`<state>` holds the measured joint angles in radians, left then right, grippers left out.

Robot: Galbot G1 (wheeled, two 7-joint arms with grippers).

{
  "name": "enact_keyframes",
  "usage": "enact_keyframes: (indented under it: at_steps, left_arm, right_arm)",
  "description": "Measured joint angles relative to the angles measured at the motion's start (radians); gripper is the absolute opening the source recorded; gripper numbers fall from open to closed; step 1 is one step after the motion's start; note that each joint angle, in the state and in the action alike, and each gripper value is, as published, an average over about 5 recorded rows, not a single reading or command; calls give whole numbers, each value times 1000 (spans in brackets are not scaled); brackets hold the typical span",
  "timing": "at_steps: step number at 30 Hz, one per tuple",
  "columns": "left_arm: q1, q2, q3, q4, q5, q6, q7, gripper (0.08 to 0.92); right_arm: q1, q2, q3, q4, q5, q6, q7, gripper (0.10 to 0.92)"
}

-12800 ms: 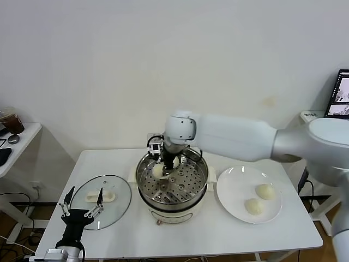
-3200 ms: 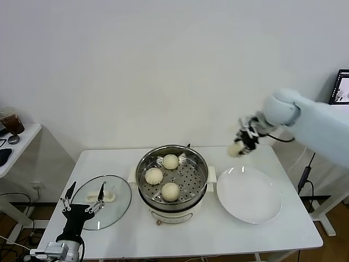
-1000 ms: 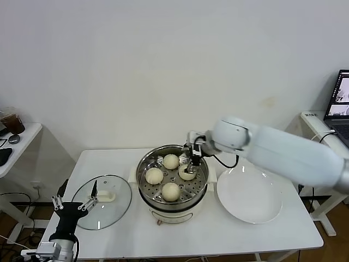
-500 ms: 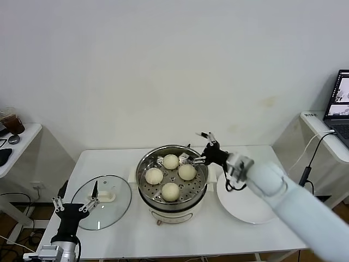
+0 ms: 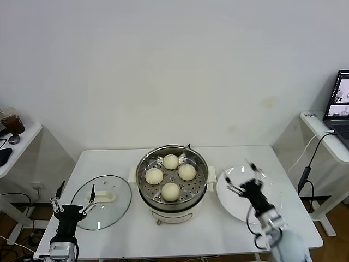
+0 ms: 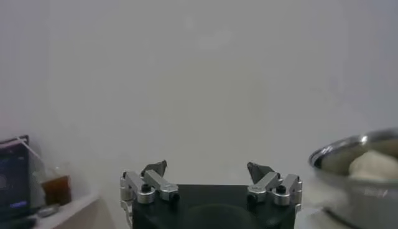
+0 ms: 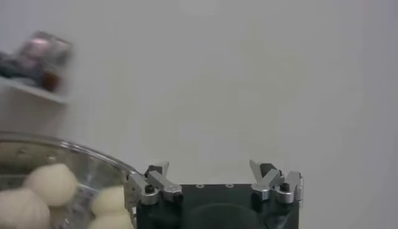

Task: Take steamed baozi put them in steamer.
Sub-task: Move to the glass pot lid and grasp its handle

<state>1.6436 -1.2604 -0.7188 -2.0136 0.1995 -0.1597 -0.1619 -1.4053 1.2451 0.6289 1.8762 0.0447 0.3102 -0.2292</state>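
Plain white wall [image 5: 163,65] behind white table [image 5: 114,158], side desks.

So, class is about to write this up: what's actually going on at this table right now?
All four steamed baozi sit on the perforated tray inside the steamer, so the loading looks done. The white plate beside it is bare. The right gripper hangs over that plate with open jaws, holding nothing. The left gripper waits, jaws open, near the table's front left edge by the glass lid, which lies flat on the table.
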Motion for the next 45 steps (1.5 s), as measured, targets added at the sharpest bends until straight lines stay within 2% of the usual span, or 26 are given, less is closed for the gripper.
enact_keyframes:
  at_steps: [13, 20, 30, 45]
  left_arm:
    - [-41, 148, 18, 269, 641, -50, -107, 823]
    - [-117, 199, 57, 394, 849, -81, -136, 823]
    - [-234, 219, 112, 515, 987, -105, -156, 823]
    - [-390, 211, 162, 663, 1071, -125, -155, 823]
  right_arm:
    - [-206, 183, 219, 11, 24, -9, 18, 823]
    - [-250, 228, 249, 24, 26, -34, 17, 823]
    - [-279, 258, 242, 19, 11, -45, 12, 823]
    - [-298, 279, 219, -6, -33, -28, 9, 823]
